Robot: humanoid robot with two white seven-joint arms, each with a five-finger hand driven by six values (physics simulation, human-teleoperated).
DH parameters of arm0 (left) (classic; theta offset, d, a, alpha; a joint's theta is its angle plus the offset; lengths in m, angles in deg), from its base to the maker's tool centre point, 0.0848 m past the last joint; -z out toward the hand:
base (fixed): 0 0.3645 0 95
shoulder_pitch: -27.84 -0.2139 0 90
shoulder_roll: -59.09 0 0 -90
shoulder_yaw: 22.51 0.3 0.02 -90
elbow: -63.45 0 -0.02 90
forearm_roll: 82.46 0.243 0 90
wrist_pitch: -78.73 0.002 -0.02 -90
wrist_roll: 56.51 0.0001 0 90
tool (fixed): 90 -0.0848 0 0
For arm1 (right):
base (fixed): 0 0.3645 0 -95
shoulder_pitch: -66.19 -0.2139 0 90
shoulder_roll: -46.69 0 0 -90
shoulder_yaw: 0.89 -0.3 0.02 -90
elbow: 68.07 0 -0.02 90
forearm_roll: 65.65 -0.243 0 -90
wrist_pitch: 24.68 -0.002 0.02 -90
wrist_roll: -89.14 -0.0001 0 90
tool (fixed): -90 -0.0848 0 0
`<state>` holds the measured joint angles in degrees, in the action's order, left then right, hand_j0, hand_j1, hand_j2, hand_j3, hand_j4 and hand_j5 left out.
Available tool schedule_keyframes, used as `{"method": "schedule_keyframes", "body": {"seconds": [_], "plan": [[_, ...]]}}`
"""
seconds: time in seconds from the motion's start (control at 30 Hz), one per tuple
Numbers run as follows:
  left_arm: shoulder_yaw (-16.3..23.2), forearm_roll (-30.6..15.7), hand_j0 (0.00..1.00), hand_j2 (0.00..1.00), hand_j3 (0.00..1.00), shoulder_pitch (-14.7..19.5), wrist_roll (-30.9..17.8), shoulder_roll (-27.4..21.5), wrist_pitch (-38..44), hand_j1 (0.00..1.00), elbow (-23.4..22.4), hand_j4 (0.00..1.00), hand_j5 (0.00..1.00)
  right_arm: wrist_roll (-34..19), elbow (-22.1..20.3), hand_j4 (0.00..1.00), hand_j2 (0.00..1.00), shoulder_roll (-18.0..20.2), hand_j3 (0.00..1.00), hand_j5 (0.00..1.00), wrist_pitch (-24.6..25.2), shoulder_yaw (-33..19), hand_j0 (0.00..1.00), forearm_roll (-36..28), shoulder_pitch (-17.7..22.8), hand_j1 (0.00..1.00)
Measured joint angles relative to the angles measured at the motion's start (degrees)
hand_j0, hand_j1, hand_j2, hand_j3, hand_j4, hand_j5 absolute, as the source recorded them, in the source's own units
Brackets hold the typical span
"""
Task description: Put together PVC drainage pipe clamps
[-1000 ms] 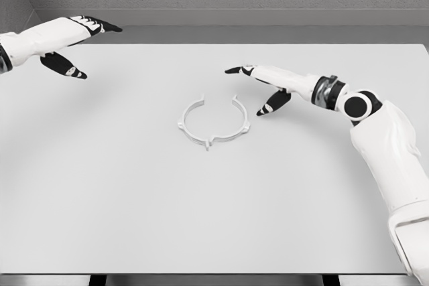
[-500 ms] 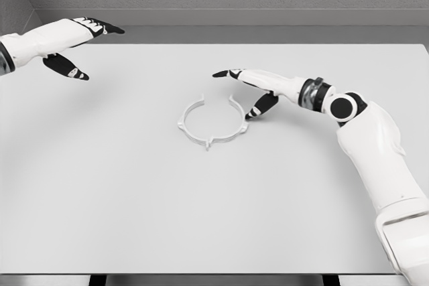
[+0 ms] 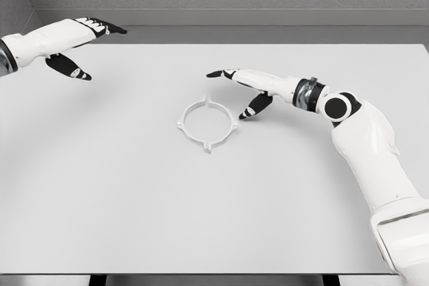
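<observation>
thin white plastic ring clamp (image 3: pixel 207 123), smooth, on a matt pale grey surface (image 3: pixel 134 199); beside it, glossy white right robot hand (image 3: pixel 249 87).

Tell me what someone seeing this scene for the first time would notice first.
A white ring-shaped pipe clamp lies flat near the middle of the pale table, its loop closed. Just right of it, the right hand reaches in with fingers extended, its dark thumb tip close beside the ring. The left hand hovers open over the far left corner.
</observation>
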<state>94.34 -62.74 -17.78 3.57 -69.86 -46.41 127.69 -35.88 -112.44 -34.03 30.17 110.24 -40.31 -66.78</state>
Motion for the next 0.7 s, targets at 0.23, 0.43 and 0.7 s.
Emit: {"method": "schedule_keyframes", "body": {"seconds": [0.23,0.43,0.7], "plan": [[0.00,0.00,1.00,1.00,1.00,0.00,-0.05,-0.03,0.00,1.00,-0.01,1.00,1.00,0.00,-0.58,1.00,1.00,1.56,1.00,1.00,-0.01,-0.45,1.00,-0.28,0.79,1.00],[0.00,0.07,1.00,1.00,1.00,0.00,-0.08,-0.01,0.00,1.00,-0.07,1.00,1.00,0.00,-5.84,1.00,1.00,3.40,1.00,1.00,-0.02,-0.47,1.00,-0.30,3.69,1.00],[0.00,0.09,1.00,1.00,1.00,0.00,-0.08,-0.03,0.00,1.00,-0.08,1.00,1.00,0.00,-10.17,1.00,1.00,3.66,1.00,1.00,0.00,-0.13,1.00,-0.12,5.10,1.00]]}}
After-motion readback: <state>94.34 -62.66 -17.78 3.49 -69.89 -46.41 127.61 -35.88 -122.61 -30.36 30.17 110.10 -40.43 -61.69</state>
